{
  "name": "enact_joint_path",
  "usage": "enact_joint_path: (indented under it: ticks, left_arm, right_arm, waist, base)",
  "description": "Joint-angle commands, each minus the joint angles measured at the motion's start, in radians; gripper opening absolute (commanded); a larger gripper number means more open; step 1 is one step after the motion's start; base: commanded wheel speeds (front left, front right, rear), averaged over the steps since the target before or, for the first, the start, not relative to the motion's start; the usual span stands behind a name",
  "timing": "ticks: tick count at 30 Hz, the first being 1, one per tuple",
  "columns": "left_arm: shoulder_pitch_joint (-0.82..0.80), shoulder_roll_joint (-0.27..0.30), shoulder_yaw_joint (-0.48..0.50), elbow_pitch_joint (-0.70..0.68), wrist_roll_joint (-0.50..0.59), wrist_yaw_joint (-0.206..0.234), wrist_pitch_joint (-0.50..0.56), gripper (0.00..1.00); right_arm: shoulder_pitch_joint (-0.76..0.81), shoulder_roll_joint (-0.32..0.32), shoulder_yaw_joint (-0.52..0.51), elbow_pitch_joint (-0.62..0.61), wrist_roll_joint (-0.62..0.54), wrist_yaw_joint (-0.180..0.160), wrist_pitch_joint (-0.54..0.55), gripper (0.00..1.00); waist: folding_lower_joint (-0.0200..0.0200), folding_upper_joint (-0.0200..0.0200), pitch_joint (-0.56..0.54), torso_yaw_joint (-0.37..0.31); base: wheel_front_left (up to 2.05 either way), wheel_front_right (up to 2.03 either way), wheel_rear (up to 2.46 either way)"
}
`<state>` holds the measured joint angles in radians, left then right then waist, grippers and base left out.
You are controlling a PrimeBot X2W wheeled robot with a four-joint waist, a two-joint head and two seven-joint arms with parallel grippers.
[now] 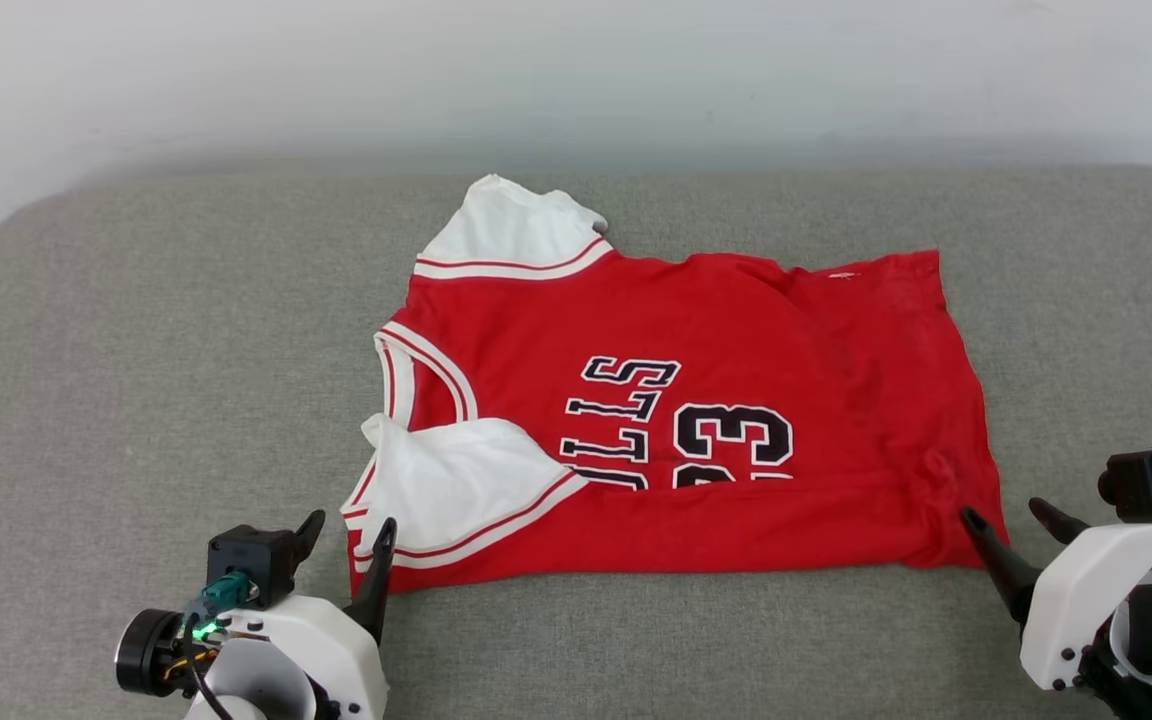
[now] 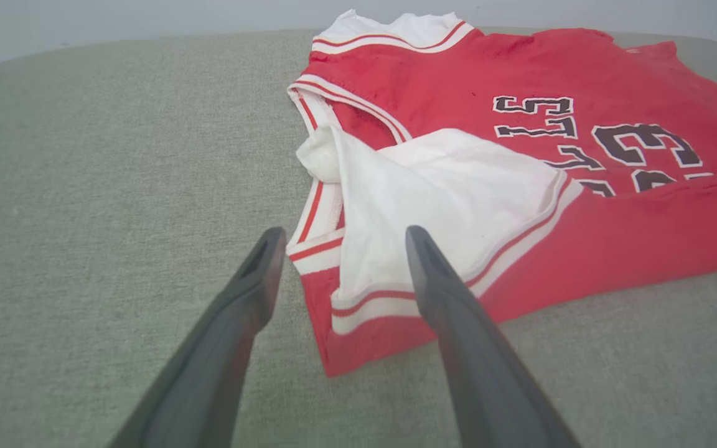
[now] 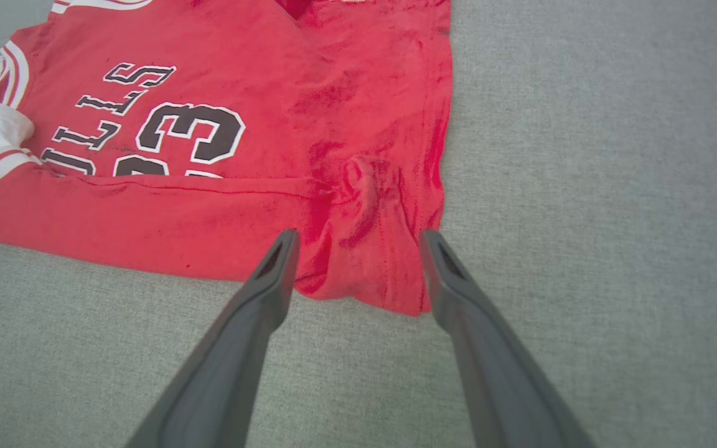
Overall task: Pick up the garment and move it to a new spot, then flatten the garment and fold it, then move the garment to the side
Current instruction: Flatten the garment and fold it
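Head view shows the grey fabric tabletop [image 1: 136,350] under the garment [image 1: 736,330], which lies flat at its middle, near edge folded over the lettering and one white sleeve. The left claw [image 1: 352,520] stands open at the garment's near collar-end corner, and the right claw [image 1: 1001,508] open at its near hem corner, both empty.

head view: high, looking down over whole red jersey T-shirt [image 1: 736,330] | wrist views: low, close, facing its near corners | shared: black lettering [image 1: 681,425]

Centre frame, a fold of the red white-sleeved jersey T-shirt [image 1: 796,330] seemingly hides part of its black white-outlined lettering [image 1: 684,425]
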<state>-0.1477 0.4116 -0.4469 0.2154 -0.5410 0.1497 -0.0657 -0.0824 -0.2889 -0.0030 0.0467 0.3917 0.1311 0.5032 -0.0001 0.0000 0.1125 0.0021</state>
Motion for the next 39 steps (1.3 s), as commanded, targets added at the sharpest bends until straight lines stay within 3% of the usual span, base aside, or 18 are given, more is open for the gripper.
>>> enact_joint_path:
  ticks: [1, 14, 19, 20, 21, 22, 30, 39]
  left_arm:
    - [0.008, 0.011, -0.003, -0.016, 0.004, 0.009, 0.016, 1.0]
    - [-0.022, 0.053, -0.023, -0.012, 0.038, 0.107, 0.209, 1.0]
    - [-0.014, 0.055, -0.046, 0.019, 0.031, 0.118, 0.282, 1.0]
    - [-0.012, 0.053, -0.053, 0.025, 0.024, 0.112, 0.298, 0.75]
    - [-0.008, 0.052, -0.06, 0.028, 0.019, 0.107, 0.311, 0.31]
    - [-0.004, 0.05, -0.064, 0.028, 0.013, 0.101, 0.318, 0.0]
    - [-0.011, 0.043, -0.054, -0.007, 0.011, 0.084, 0.249, 0.0]
    - [-0.043, 0.037, -0.057, -0.118, 0.038, 0.064, 0.147, 0.0]
  right_arm:
    - [0.011, 0.015, -0.01, -0.022, -0.009, -0.001, 0.008, 1.0]
    - [0.003, 0.059, -0.045, -0.123, -0.044, -0.001, 0.043, 1.0]
    - [-0.001, 0.064, -0.046, -0.13, -0.046, -0.001, 0.038, 1.0]
    - [-0.002, 0.065, -0.046, -0.13, -0.046, -0.001, 0.037, 1.0]
    - [-0.004, 0.065, -0.047, -0.128, -0.045, -0.001, 0.036, 1.0]
    - [-0.005, 0.062, -0.046, -0.126, -0.048, -0.001, 0.035, 1.0]
    - [-0.005, 0.029, -0.05, -0.087, -0.099, -0.001, 0.05, 1.0]
    - [-0.053, 0.06, -0.078, 0.04, -0.179, -0.001, 0.103, 1.0]
  waist:
    - [0.0001, 0.0, 0.016, -0.006]
    - [0.0001, 0.0, 0.113, -0.035]
    - [0.0001, 0.0, 0.134, -0.039]
    - [0.0001, 0.0, 0.136, -0.038]
    - [0.0001, 0.0, 0.136, -0.037]
    - [0.0001, 0.0, 0.136, -0.036]
    - [0.0001, 0.0, 0.096, -0.005]
    - [0.0001, 0.0, 0.102, 0.044]
  base:
    - [0.0, 0.0, 0.0]
    - [0.0, 0.0, 0.0]
    - [0.0, 0.0, 0.0]
    - [0.0, 0.0, 0.0]
    - [0.0, 0.0, 0.0]
    - [0.0, 0.0, 0.0]
    - [0.0, 0.0, 0.0]
    - [0.0, 0.0, 0.0]
